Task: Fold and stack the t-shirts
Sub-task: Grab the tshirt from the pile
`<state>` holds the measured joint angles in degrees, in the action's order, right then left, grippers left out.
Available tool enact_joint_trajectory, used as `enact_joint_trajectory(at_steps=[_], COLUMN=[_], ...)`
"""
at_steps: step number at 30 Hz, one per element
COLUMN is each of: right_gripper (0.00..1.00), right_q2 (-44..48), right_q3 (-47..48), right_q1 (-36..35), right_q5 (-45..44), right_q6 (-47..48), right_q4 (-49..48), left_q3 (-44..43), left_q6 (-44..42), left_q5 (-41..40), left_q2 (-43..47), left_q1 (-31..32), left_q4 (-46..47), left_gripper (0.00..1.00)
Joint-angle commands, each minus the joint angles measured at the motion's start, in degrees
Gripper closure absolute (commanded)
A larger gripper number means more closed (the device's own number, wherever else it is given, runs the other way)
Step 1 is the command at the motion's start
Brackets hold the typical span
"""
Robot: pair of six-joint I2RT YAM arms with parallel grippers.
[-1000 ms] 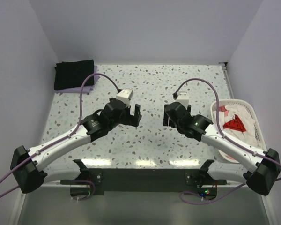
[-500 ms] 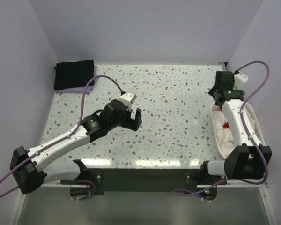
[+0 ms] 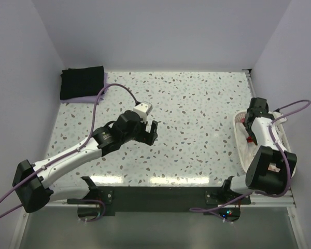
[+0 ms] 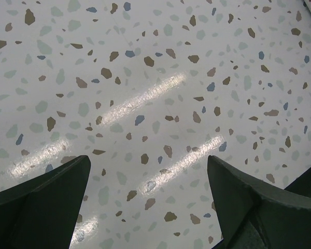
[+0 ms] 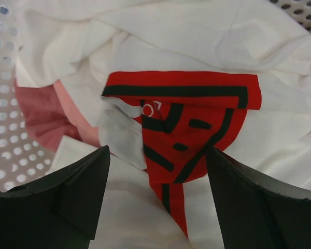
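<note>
I see the basket [image 5: 2, 129] at the table's [image 3: 197, 104] right edge. In it, the top tee [image 5: 197, 41] lies on a lower tee [image 5: 36, 111]. Far left of the basket and behind it, a folded tee [image 3: 82, 82] lies on a flat tee [image 3: 105, 79].

The left arm [image 3: 72, 155] reached forward and toward the right, its wrist bent downward. The left hand [image 4: 147, 179] hung with both fingers [image 4: 39, 199] spread wide, holding nothing. The right arm [image 3: 263, 140] reached forward over the basket. The right hand [image 5: 158, 194] pointed down at a slant, jaws wide apart and empty.
</note>
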<state>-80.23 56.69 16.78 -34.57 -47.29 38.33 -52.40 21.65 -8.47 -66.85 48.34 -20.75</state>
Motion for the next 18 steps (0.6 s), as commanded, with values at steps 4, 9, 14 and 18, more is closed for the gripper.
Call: enact_joint_trajectory(at_steps=[4, 9, 14, 18], right_gripper=[0.27, 0.54, 0.97, 0.83], right_q2=[4.11, 6.83, 9.65, 10.18], right_q3=[-4.21, -3.61, -0.09, 2.02], right_q1=[0.36, 0.36, 0.36, 0.36], right_q5=[-2.61, -3.40, -2.00, -0.77], right_q6=[-7.46, -7.73, -3.69, -1.41], right_q4=[-2.29, -0.62, 0.43, 1.14], left_q3=[-0.86, -0.77, -0.77, -0.68], left_q6=[-0.82, -0.73, -0.91, -1.08], left_q5=[0.65, 0.38, 0.38, 0.82], left_q2=[-0.39, -0.30, -0.39, -0.12], left_q1=[-0.17, -0.35, -0.61, -1.05], left_q4=[1.77, 1.68, 1.68, 1.68], left_gripper=[0.00, 0.00, 0.00, 0.00])
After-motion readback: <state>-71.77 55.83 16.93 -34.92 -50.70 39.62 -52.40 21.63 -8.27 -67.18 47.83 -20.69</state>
